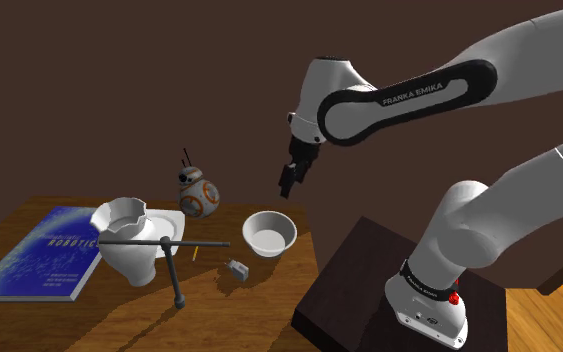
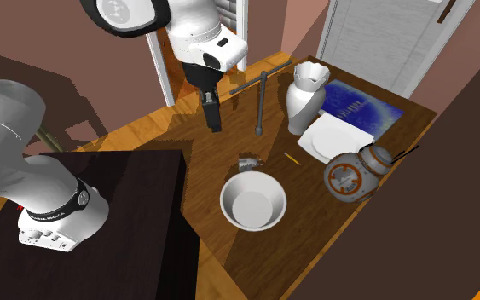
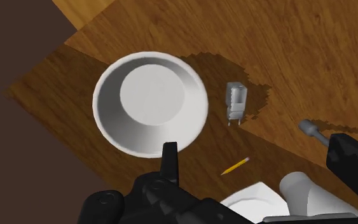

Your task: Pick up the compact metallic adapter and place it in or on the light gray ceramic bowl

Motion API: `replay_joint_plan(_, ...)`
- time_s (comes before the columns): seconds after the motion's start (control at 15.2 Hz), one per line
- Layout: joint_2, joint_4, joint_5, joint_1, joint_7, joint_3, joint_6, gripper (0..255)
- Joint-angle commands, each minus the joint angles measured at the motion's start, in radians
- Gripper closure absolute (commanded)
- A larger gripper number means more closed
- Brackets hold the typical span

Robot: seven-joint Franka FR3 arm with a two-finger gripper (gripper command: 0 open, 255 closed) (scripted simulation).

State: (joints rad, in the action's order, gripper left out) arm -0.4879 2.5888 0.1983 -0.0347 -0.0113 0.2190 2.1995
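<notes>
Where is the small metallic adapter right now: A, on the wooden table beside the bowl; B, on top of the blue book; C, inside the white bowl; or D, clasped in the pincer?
A: the adapter lies on the wooden table just beside the white bowl, while the pincer hangs above them, open and holding nothing.
</notes>
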Motion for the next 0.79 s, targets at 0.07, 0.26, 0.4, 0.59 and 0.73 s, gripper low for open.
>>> replay_joint_plan(0.07,0.111,0.004,-0.004,0.000,0.031,0.038,0.114,0)
replay_joint_plan(0.26,0.226,-0.004,-0.024,0.004,0.072,0.075,0.217,0)
replay_joint_plan(0.4,0.309,-0.017,-0.050,0.009,0.107,0.097,0.283,0)
replay_joint_plan(0.59,0.438,-0.047,-0.114,0.017,0.175,0.125,0.373,0)
replay_joint_plan(0.73,0.527,-0.074,-0.174,0.016,0.232,0.132,0.427,0)
